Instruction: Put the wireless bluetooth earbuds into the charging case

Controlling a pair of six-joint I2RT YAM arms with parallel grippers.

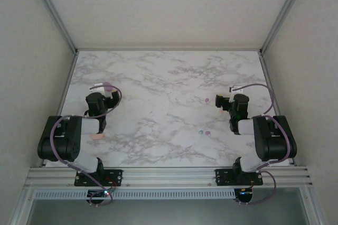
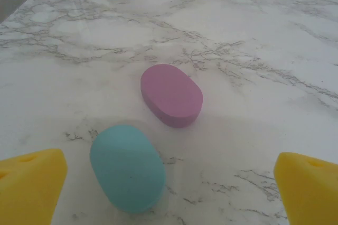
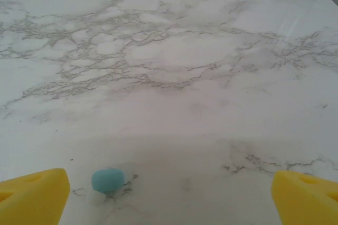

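Two seemingly plain oval cases (image 2: pixel 171 95) (image 2: pixel 127 167)

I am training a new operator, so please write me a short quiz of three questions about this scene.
1. True or false: the left gripper is shut on the teal case.
2. The other case, behind the teal one, is: A pink, B black, C white.
3. Fill in: the bud in front of the right gripper is ____ in colour.
Key: 1 false; 2 A; 3 teal.
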